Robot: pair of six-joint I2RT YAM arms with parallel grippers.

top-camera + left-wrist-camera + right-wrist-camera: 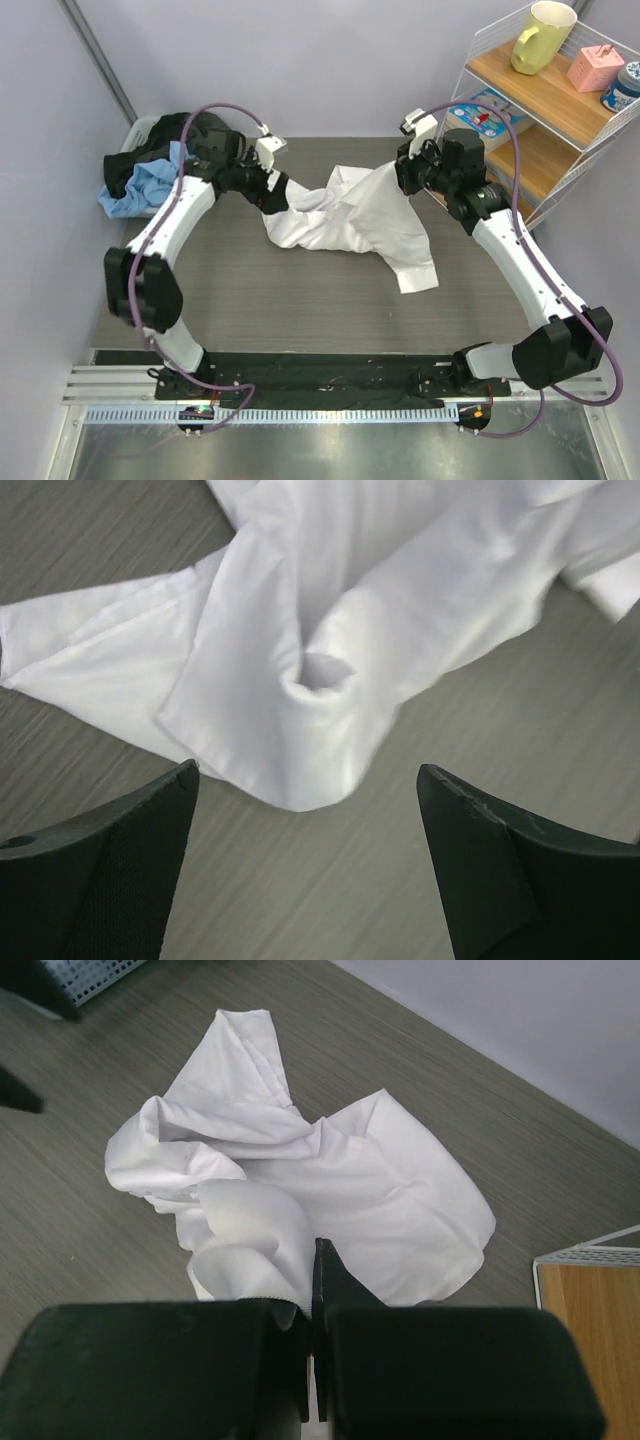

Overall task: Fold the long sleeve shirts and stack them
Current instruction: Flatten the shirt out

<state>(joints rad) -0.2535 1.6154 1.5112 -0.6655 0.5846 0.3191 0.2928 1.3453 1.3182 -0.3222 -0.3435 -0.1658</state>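
A plain white long sleeve shirt (350, 220) lies crumpled in the middle of the grey table. My left gripper (278, 196) hovers at its left end. In the left wrist view the left gripper (308, 770) is open and empty, with the shirt's (330, 630) folded edge just beyond the fingertips (150, 820). My right gripper (405, 178) is at the shirt's back right part. In the right wrist view the right gripper (318, 1260) is shut on a bunched fold of the shirt (330, 1180), which is lifted high there.
A basket (140, 130) with a dark garment and a blue garment (135, 190) sits at the back left. A wire and wood shelf (545, 120) stands at the back right with a yellow mug (540, 35), a pink box and a book.
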